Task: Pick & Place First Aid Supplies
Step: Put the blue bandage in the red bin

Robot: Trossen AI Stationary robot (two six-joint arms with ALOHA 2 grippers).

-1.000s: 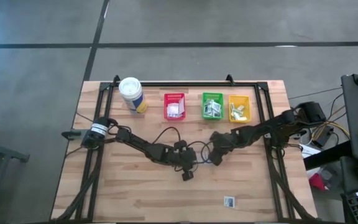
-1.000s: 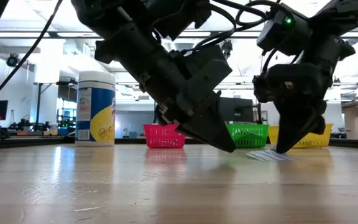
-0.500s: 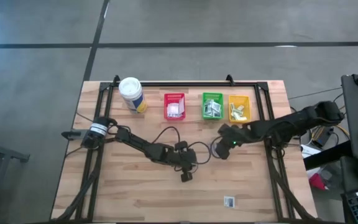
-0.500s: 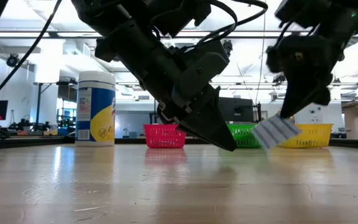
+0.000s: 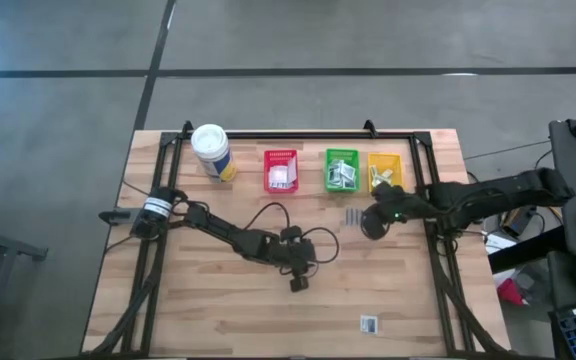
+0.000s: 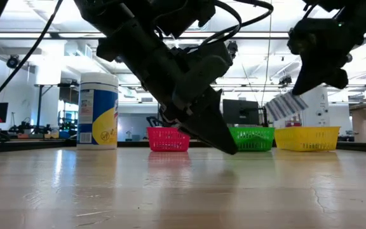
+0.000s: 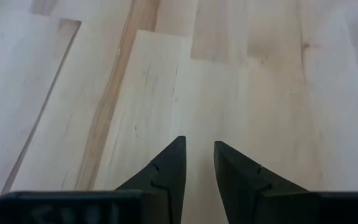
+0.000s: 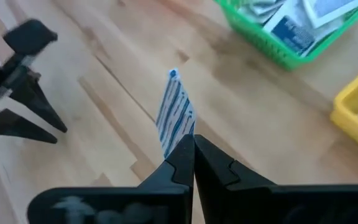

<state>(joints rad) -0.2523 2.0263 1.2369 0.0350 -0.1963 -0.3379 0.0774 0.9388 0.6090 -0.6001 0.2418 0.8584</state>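
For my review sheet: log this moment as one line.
right gripper: shut on striped packet, lifted near green bin | left gripper: open, over table, idle

Light wood table (image 5: pixel 198 310) with black frame rails. On it along the far edge: white canister (image 5: pixel 211 151), red bin (image 5: pixel 281 171), green bin (image 5: pixel 342 170), yellow bin (image 5: pixel 385 173). One small packet (image 5: pixel 368 323) lies near the front edge.

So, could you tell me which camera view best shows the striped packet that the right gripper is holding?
The right wrist view: the striped packet stands edge-on, pinched in the right gripper. The low view shows it raised above the table, the high view only small, near the green bin. The left wrist view misses it.
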